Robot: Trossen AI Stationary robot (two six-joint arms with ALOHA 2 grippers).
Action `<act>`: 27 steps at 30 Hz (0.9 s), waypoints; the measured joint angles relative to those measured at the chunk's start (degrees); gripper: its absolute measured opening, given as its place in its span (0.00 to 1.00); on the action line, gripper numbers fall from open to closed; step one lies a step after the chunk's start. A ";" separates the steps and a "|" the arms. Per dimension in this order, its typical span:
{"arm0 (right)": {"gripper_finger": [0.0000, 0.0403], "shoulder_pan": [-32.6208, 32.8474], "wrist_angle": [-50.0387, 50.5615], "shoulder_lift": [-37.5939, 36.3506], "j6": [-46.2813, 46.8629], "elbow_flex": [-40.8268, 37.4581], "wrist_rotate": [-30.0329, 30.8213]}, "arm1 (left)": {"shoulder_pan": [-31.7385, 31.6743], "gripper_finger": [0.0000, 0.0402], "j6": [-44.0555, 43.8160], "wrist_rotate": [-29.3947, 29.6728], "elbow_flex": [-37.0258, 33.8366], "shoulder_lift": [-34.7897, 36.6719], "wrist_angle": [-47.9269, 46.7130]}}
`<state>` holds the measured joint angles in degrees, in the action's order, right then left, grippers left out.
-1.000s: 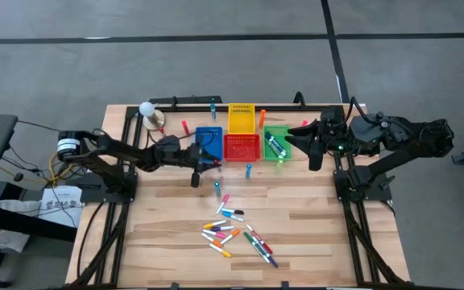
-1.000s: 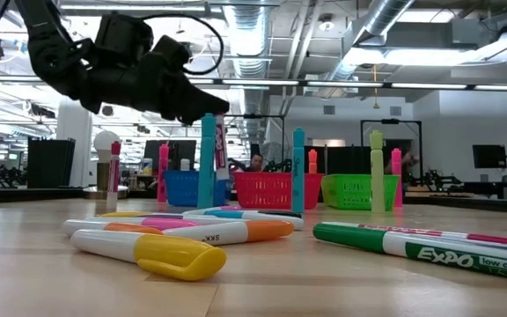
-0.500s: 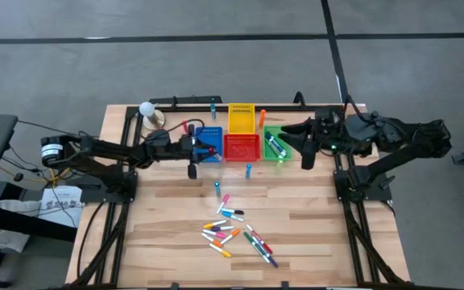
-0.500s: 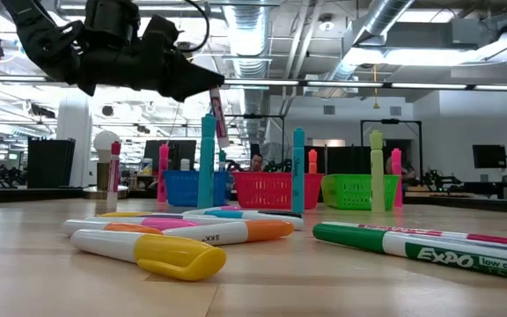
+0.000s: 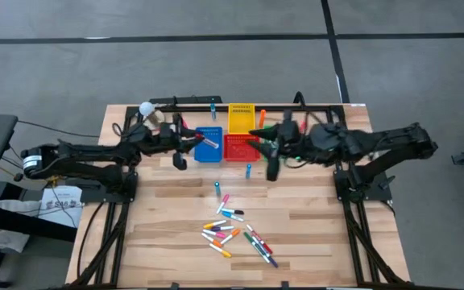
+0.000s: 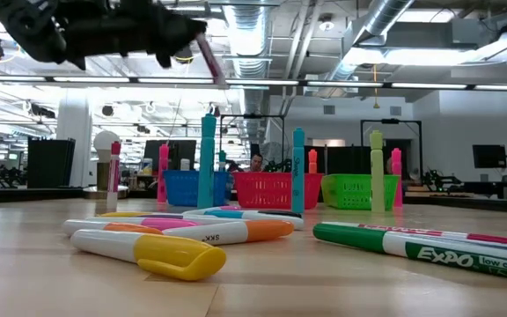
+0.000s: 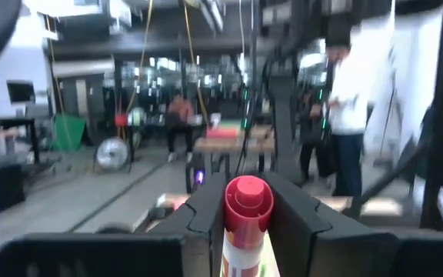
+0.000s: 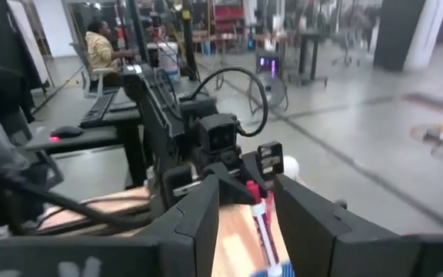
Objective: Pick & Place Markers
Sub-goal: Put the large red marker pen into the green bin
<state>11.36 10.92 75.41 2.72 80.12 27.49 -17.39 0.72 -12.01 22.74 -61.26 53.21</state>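
Note:
My left gripper (image 5: 200, 139) hovers over the blue bin (image 5: 209, 151), shut on a marker (image 8: 263, 221) with a red cap and a white barrel. My right gripper (image 8: 246, 219) is open and holds nothing; it hangs near the red bin's (image 5: 239, 149) right side, pointing at the left gripper. Several markers (image 5: 236, 234) lie loose on the table's near middle, and a few stand upright (image 5: 248, 170) near the bins. In the low view the left gripper (image 6: 179, 31) is high at the top left, with the marker (image 6: 214, 63) slanting below it. My left gripper pinches the marker between its two fingers by the red cap (image 7: 248, 201). The fingers come nearly level from the table's left and lie across the marker. The white barrel (image 8: 266, 231) hangs slanting below the fingers, clear of the bin and the table.
A yellow bin (image 5: 241, 118) stands behind the red one, and a green bin (image 6: 357, 190) beside it lies under my right arm. A white ball on a stand (image 5: 147, 109) is at the far left. Bare wood stretches along both sides of the marker pile.
My left gripper has risen well above the table with the marker and tipped upward, so the marker now slants rather than hanging straight down. My right gripper has moved toward the table's left, from over the green bin to beside the red bin, rolling as it went.

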 joint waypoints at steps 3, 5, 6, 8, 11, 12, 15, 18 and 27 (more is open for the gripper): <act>0.28 -1.37 -6.16 4.33 -3.48 0.00 -0.01 | 0.14 0.20 -3.48 -0.01 0.01 1.95 3.33; 0.28 -2.68 -9.74 7.15 -1.95 0.00 0.50 | 0.28 0.20 -5.75 0.00 0.02 2.72 5.30; 0.28 -3.19 -10.60 8.39 -1.10 0.00 0.91 | 0.29 0.20 -6.65 -0.01 0.02 3.01 5.98; 0.28 -4.25 -11.68 10.57 -1.01 0.00 0.96 | 0.34 0.20 -8.34 -0.02 0.02 3.38 6.68; 0.29 -5.59 -11.42 13.41 -1.26 0.00 0.05 | 0.43 0.20 -10.61 -0.02 0.02 3.52 6.88; 0.30 -5.92 -11.13 14.17 -1.38 0.00 -0.79 | 0.52 0.20 -11.14 -0.02 0.02 3.50 6.85; 0.34 -6.90 -11.39 16.19 -2.18 0.00 -4.14 | 1.00 0.20 -11.35 -0.01 0.02 3.50 6.85; 0.40 -7.61 -11.39 18.23 -2.21 0.00 -5.01 | 1.50 0.20 -11.08 -0.03 0.02 3.50 6.83; 0.55 -8.51 -12.11 20.12 -2.26 0.07 -9.07 | 1.74 0.20 -8.62 -0.02 0.02 1.38 5.65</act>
<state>2.85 -1.19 95.53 0.46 80.18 18.42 -15.65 -7.90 -12.03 22.76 -59.88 58.85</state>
